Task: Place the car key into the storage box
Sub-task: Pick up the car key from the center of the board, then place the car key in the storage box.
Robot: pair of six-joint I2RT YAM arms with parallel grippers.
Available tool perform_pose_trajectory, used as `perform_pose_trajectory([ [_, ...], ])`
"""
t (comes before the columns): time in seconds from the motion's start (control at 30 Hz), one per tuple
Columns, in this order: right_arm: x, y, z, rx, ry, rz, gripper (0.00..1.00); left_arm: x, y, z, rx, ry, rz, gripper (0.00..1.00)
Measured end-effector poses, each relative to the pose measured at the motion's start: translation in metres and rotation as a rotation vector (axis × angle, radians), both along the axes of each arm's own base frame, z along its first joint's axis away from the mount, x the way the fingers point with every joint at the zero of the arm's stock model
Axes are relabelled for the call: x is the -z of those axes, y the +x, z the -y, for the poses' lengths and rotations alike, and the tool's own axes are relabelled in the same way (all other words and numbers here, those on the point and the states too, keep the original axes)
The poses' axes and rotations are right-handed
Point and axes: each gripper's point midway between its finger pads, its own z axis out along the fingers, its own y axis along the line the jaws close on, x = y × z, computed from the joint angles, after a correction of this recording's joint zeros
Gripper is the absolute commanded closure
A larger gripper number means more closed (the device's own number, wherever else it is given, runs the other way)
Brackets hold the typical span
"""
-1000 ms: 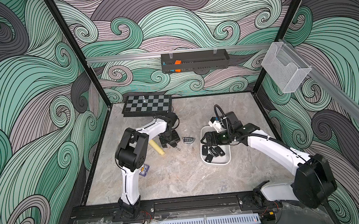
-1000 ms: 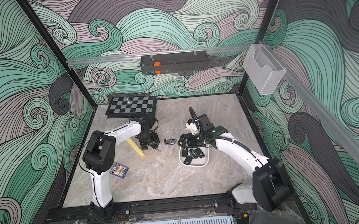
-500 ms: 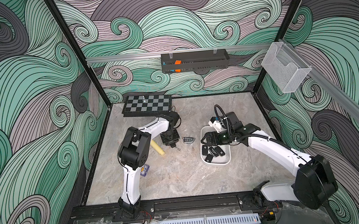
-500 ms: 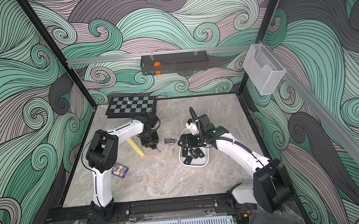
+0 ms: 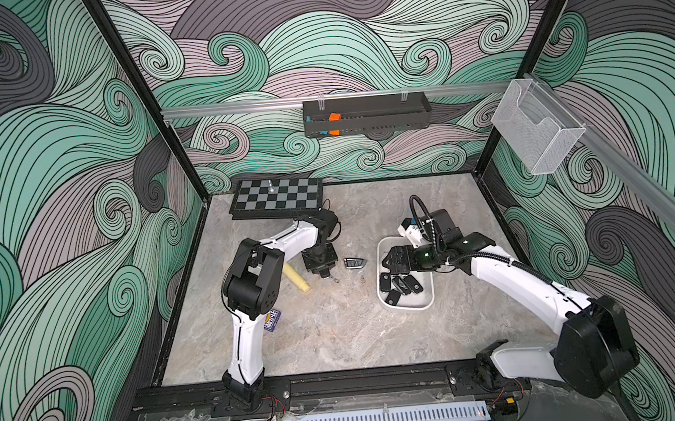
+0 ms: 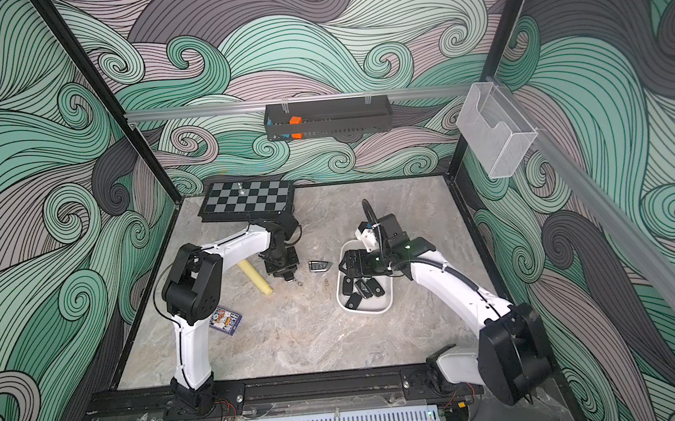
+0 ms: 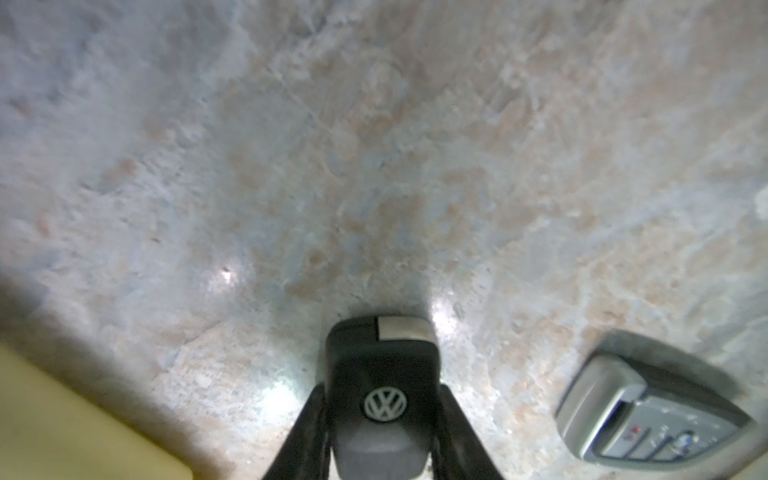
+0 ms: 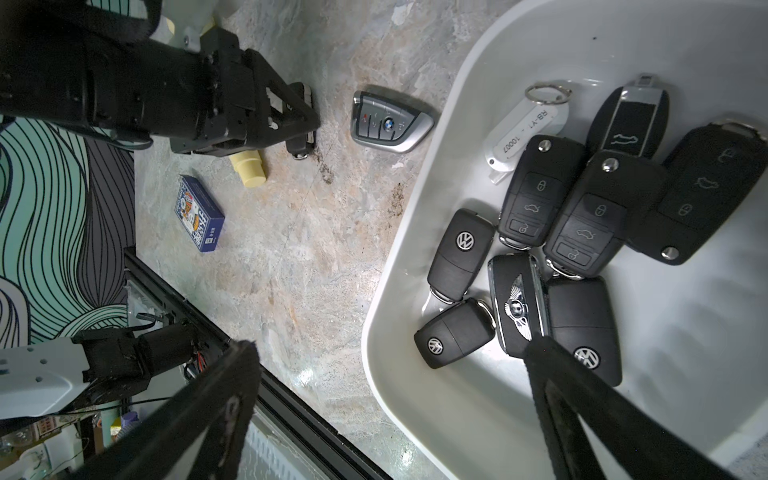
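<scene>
Closing over the last second, the left gripper [image 7: 381, 392] now pinches the black plastic VW car key [image 7: 382, 353] by its long edges, low over the marble-patterned tabletop [image 7: 374, 166]; whether it has lifted clear I cannot tell. A pale yellow cylinder [image 5: 297, 279] lies just left of it. To the right, a silver BMW fob [image 5: 355, 262] lies between the held key and the white plastic storage box [image 5: 416, 299], which already holds several fobs. The right gripper [image 8: 392, 353] hangs across that box's rim, fingers spread wide and empty. The smooth edges could let the key swivel or slip. A low carry might shove the silver fob, and the arms could clash above the box.
</scene>
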Motion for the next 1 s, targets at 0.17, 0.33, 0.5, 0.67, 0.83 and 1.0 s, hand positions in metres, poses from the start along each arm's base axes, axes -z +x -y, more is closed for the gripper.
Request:
perform_pose_trajectory([
  [0.17,0.0,0.0,0.014,0.048,-0.035,-0.003,0.01,-0.006,-0.001,0.014,0.029,-0.072,0.007,0.72],
  [0.33,-0.006,-0.003,0.03,0.106,-0.061,0.008,0.01,-0.031,-0.001,0.038,0.08,-0.182,0.048,0.73],
  [0.5,-0.01,-0.006,0.045,0.156,-0.078,0.019,0.01,-0.064,0.0,0.071,0.158,-0.303,0.106,0.73],
  [0.67,-0.007,-0.012,0.062,0.222,-0.079,0.001,0.01,-0.09,-0.006,0.112,0.278,-0.387,0.16,0.73],
  [0.83,0.002,-0.02,0.08,0.305,-0.069,-0.031,0.01,-0.117,-0.019,0.149,0.413,-0.437,0.208,0.72],
  [1.0,0.002,-0.027,0.093,0.376,-0.053,-0.036,0.01,-0.132,-0.028,0.179,0.533,-0.449,0.238,0.73],
])
